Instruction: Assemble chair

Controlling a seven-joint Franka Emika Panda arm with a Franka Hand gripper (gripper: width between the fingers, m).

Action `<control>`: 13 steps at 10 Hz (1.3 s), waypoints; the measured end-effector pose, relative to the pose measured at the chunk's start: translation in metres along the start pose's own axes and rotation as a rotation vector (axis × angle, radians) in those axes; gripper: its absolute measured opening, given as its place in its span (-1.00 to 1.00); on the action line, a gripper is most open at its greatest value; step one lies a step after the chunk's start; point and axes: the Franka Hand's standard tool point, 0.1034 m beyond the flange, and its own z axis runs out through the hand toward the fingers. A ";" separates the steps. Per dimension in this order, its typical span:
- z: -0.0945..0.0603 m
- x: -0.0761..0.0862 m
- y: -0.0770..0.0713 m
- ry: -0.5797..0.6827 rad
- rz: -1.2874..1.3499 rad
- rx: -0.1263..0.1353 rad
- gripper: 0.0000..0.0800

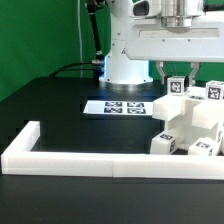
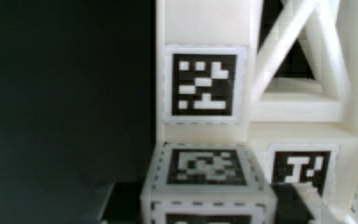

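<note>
The white chair parts [image 1: 190, 125] are bunched on the black table [image 1: 60, 110] at the exterior view's right, inside the low white border wall [image 1: 70, 158]. Black-and-white tags are seen on them. Left of them the flat marker board [image 1: 124, 105] is laid. The claw [image 1: 178, 75] is lowered onto the parts and is partly closed. A small white tagged part is pinched.

smooth matt white plastic chair parts [image 1: 190, 125] with printed tags rest on a matt black table [image 1: 60, 105].
</note>
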 end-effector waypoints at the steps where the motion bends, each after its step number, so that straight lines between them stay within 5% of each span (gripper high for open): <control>1: 0.000 0.000 0.000 -0.001 0.093 0.001 -0.28; 13: 0.000 -0.005 -0.006 -0.022 0.913 0.018 -0.28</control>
